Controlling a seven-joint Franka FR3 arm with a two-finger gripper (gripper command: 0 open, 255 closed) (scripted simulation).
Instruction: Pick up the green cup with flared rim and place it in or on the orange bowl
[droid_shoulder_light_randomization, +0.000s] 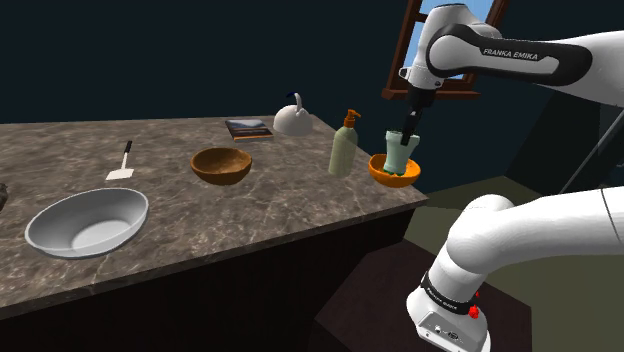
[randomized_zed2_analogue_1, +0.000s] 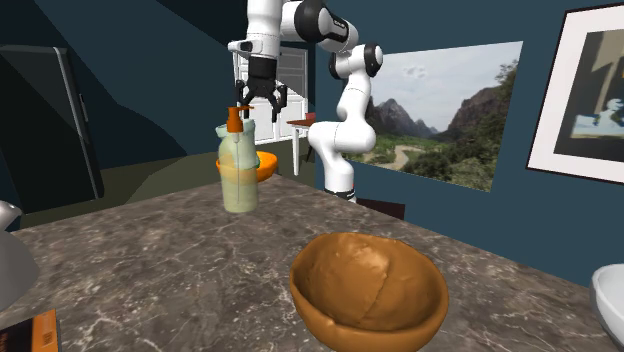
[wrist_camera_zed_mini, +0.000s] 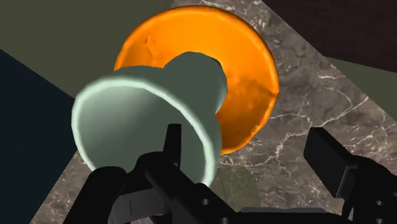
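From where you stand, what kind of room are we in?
Most likely a home kitchen: a long stone-patterned counter carries a kettle, a brown bowl and a spatula.

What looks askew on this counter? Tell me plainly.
Nothing clearly stands out. The cup sits in the orange bowl, perhaps leaning slightly, though that is hard to tell. The bottle stands upright; nothing is spilled.
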